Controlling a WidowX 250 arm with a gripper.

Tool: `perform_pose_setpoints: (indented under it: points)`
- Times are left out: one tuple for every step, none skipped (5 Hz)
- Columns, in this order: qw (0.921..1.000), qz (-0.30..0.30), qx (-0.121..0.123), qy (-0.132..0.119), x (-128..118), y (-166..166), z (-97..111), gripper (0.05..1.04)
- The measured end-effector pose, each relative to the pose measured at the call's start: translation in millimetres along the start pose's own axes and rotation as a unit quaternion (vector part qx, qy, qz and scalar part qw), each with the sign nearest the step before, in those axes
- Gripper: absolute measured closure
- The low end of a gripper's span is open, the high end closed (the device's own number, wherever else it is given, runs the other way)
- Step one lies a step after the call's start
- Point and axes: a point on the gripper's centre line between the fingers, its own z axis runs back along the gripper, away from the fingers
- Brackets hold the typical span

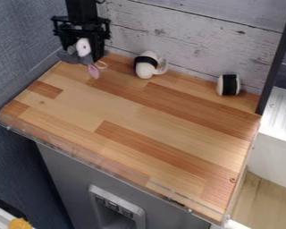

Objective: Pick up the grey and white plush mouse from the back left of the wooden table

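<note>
1. The black gripper [84, 51] is seen at the upper left of the camera view, hung low over the back left corner of the wooden worktop [133, 112].
2. A small plush toy [83, 47] in grey, white and pink is seen right at the gripper's lower end. Its white part is set against the black of the gripper, grey parts are shown to either side, and a pink, pointed piece is hung lowest, slightly to the right.
3. Whether the toy is pinched, or the gripper is spread around it, cannot be told.
4. To the right of the gripper, near the back wall [181, 40] of pale, weathered planks, a rounded white object [145, 70] wrapped with a black band is placed. A pale, curved piece [162, 66] is seen at its right side.
5. Farther right, well apart from the gripper, a second white object [220, 85] is placed near the same wall, its middle crossed by a broad black band.
6. The worktop's front edge, below the gripper in the view, is lined by a low clear strip [80, 154]. Beneath it, a grey front [61, 165] is seen.
</note>
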Motion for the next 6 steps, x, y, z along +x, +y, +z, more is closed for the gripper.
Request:
perform_pose_setpoints:
  points:
    - [0.9927,0.120,-0.005,-0.005,7,19,1,0.313]
    - [0.9722,0.234,-0.011,-0.008,12,34,1,0.235]
    - [0.9403,0.340,-0.018,-0.013,15,42,9,0.076]
    - [0.9241,0.381,-0.023,-0.009,24,43,5,0.079]
    - [0.9299,0.367,-0.025,-0.011,32,41,6,0.082]
    - [0.9553,0.295,-0.019,0.001,42,37,-1,0.083]
